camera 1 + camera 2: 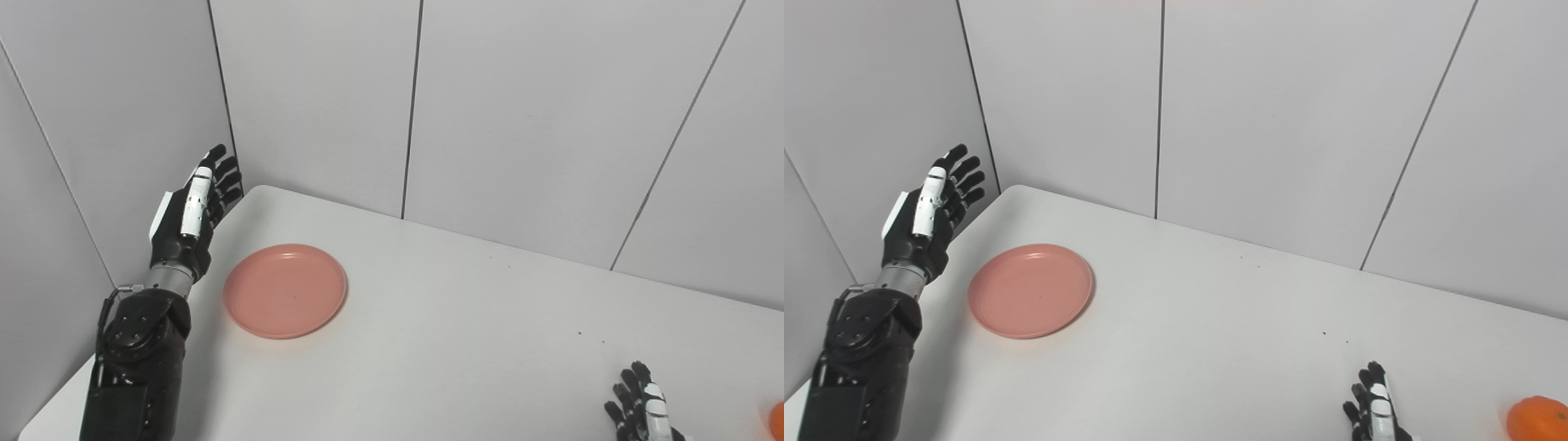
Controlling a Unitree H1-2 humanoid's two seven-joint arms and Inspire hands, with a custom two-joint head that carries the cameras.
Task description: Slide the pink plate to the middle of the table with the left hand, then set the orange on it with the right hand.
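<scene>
The pink plate [285,290] lies flat on the left part of the white table [465,331]. My left hand [193,211] is raised just left of the plate, apart from it, open with its fingers stretched toward the wall corner. The orange [1537,418] sits at the table's front right, cut by the picture's edge in the left eye view. My right hand [1371,404] shows only partly at the bottom edge, left of the orange and not touching it, fingers apart and holding nothing.
Grey wall panels [520,110] close the table in at the back and on the left. The left hand is close to the corner where the panels meet. A broad stretch of bare tabletop lies between the plate and the orange.
</scene>
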